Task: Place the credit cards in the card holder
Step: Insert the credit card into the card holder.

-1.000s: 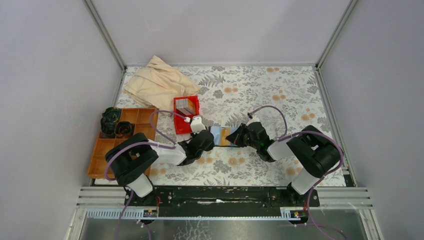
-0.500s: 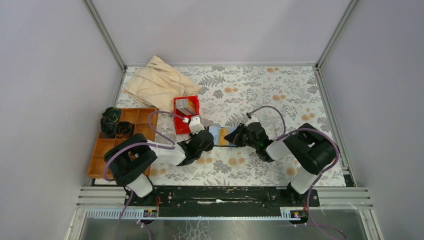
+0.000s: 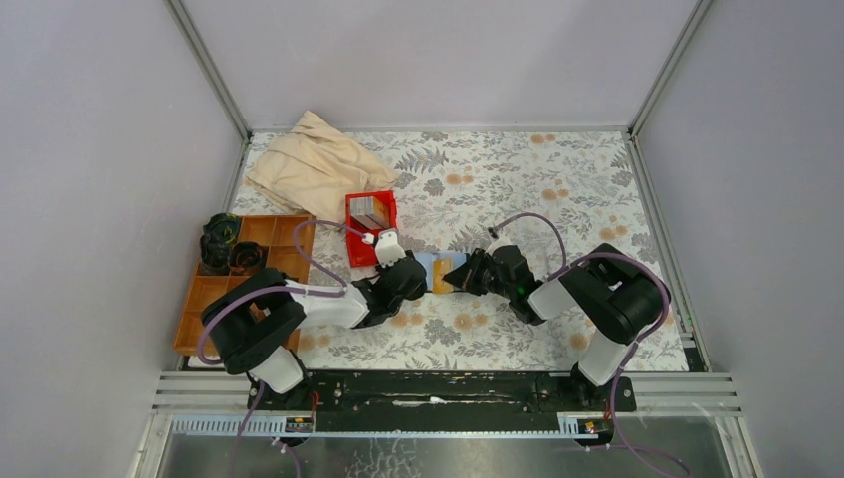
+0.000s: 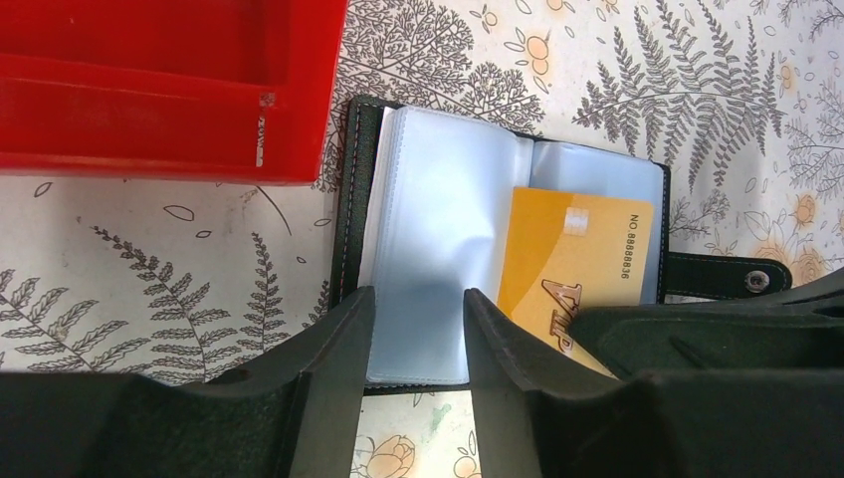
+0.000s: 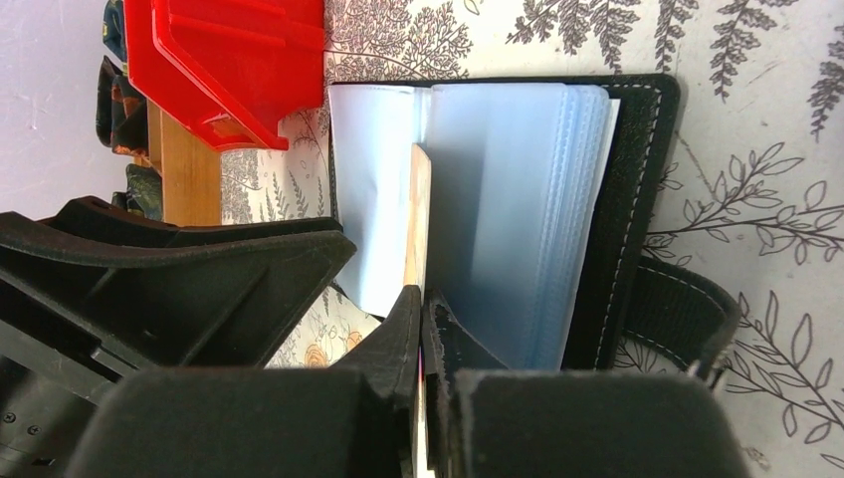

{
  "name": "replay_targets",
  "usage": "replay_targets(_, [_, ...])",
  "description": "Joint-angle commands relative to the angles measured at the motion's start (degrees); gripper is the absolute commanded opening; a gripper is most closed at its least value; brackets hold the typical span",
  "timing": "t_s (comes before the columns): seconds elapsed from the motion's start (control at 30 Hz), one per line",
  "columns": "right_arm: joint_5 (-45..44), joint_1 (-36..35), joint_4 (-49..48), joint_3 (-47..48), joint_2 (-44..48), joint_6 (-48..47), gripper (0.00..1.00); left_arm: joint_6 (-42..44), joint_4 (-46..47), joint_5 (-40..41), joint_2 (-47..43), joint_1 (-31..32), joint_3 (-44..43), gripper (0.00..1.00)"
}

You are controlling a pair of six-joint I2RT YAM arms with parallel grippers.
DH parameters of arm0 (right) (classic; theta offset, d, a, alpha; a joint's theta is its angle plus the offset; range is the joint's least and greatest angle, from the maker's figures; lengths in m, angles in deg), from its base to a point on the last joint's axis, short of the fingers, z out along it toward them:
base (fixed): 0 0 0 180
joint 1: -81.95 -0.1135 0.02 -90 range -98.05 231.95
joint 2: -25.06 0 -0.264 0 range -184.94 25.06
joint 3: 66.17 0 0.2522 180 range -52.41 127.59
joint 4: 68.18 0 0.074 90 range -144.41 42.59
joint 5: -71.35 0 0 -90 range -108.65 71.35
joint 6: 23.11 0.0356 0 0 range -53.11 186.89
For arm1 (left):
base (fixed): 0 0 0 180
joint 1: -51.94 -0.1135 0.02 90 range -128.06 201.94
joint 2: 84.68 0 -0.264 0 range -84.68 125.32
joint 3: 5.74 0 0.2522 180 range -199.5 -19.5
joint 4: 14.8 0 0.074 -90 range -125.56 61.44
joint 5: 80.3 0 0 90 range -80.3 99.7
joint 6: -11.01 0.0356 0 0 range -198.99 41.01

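Floral bench: card holder lies open, just beside red bin. We see right pincer pinched on gold card, card edge at sleeve. Left pincer stands part-spread astride clear page. We judge card light, stiff, slick: grip flat faces near trailing edge. Sleeves floppy.

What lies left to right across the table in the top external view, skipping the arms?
Brown compartment tray → red plastic bin → open black leather-like card holder. Beige crumpled cloth omitted: it spans tray and bin.
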State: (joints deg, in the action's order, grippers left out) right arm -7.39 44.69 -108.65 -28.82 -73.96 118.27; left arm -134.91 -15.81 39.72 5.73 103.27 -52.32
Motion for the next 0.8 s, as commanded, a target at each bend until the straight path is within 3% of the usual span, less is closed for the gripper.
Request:
replay_targets(0.0, [0.77, -0.63, 0.45, -1.35, -2.47, -0.32, 0.00, 0.36, -19.81, 1.64, 4.38, -0.61, 2.89, 0.47])
replay_targets(0.33, [1.87, 0.04, -0.90, -0.25, -3.74, -0.41, 0.00, -1.27, -19.77, 1.23, 8.62, -0.60, 2.04, 0.45])
replay_targets(0.77, [4.55, 2.18, -8.38, -0.63, -6.66, -0.93, 0.00, -2.17, -16.58, -1.75, 11.60, -0.51, 4.04, 0.31])
